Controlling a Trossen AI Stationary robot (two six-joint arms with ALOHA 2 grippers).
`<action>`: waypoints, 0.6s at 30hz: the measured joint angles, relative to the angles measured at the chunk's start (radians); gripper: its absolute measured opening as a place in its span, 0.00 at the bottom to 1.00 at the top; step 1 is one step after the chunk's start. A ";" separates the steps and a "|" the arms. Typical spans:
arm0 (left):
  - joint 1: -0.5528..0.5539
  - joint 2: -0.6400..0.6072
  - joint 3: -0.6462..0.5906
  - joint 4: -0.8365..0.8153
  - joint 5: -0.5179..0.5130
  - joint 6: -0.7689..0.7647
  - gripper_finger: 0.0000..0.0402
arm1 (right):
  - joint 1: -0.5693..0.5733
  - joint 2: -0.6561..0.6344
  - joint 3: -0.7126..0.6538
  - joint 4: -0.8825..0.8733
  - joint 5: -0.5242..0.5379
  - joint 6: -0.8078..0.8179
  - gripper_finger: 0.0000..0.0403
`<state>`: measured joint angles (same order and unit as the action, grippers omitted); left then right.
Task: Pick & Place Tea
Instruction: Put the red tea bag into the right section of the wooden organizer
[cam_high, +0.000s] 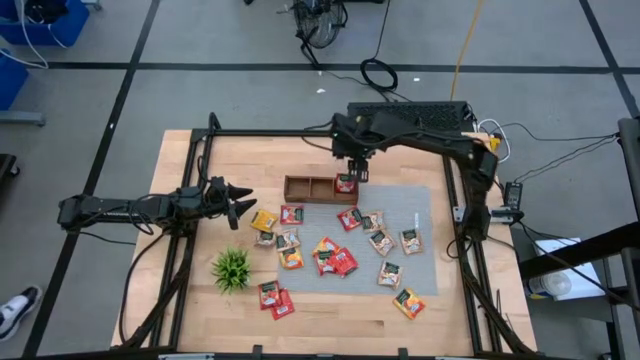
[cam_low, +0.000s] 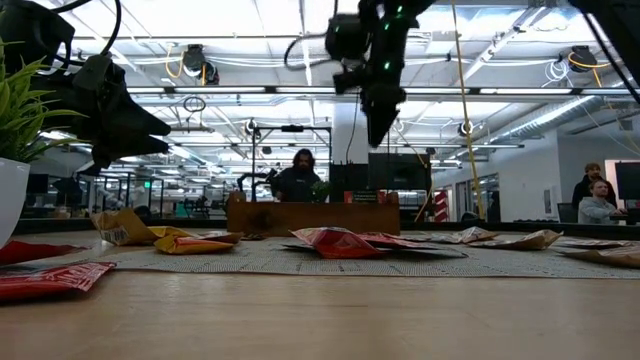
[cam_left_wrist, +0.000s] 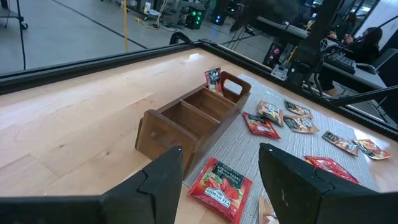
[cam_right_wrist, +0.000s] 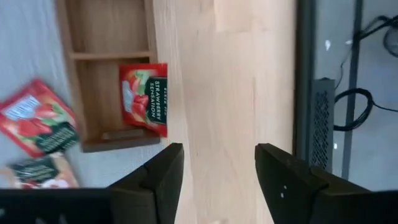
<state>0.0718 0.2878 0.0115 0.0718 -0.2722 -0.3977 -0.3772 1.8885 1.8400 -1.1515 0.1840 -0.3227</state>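
Jaws spread on the right gripper (cam_high: 352, 176), red square tea packet (cam_right_wrist: 145, 98) lying in the wooden tray's (cam_high: 300, 189) end compartment.
I'd lift straight up; left gripper (cam_high: 245, 199) waits open near the table's left edge.

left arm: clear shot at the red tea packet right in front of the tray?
Probably yes. The left gripper is open and pointed at the red tea packet, which lies flat on the mat beside the wooden tray; nothing sits between them.
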 joint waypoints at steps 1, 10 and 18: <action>0.000 0.000 0.000 0.000 0.000 0.000 0.53 | 0.008 -0.022 0.000 0.000 0.000 0.019 0.46; 0.000 0.000 0.000 0.000 0.000 0.000 0.53 | 0.100 -0.151 0.000 -0.015 -0.001 0.160 0.46; 0.000 0.000 0.000 0.000 0.000 0.000 0.53 | 0.220 -0.175 0.000 -0.073 -0.002 0.164 0.46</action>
<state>0.0718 0.2878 0.0116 0.0718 -0.2722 -0.3977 -0.1573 1.7138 1.8400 -1.2243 0.1825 -0.1591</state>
